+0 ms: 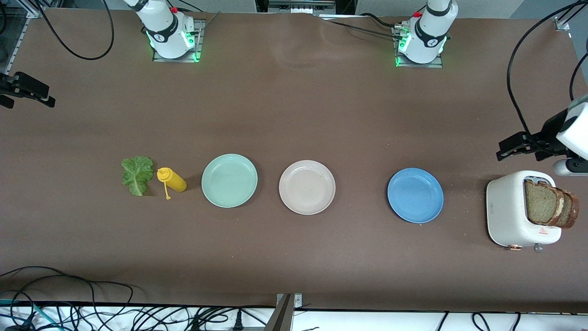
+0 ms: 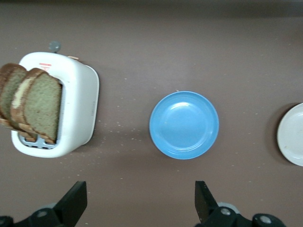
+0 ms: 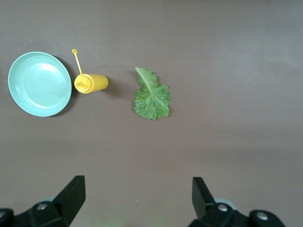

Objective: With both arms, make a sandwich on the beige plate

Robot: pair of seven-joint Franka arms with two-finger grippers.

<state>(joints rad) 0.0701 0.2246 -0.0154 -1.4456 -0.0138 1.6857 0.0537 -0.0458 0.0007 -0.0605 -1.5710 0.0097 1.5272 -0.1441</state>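
The beige plate (image 1: 307,187) sits bare at mid-table; its rim (image 2: 291,135) also shows in the left wrist view. The sandwich's parts lie apart. Two brown-crusted bread slices (image 1: 549,204) (image 2: 33,101) stand in a white toaster (image 1: 514,211) (image 2: 80,101) at the left arm's end. A green lettuce leaf (image 1: 137,174) (image 3: 151,94) lies flat toward the right arm's end. My left gripper (image 1: 507,149) (image 2: 141,198) hangs open and empty over the table beside the toaster. My right gripper (image 1: 43,97) (image 3: 137,196) hangs open and empty over the right arm's end of the table.
A mint-green plate (image 1: 229,180) (image 3: 40,83) and a yellow squeeze bottle (image 1: 172,179) (image 3: 92,83) on its side lie between the lettuce and the beige plate. A blue plate (image 1: 415,195) (image 2: 183,125) sits between the beige plate and the toaster. Cables run along the table's near edge.
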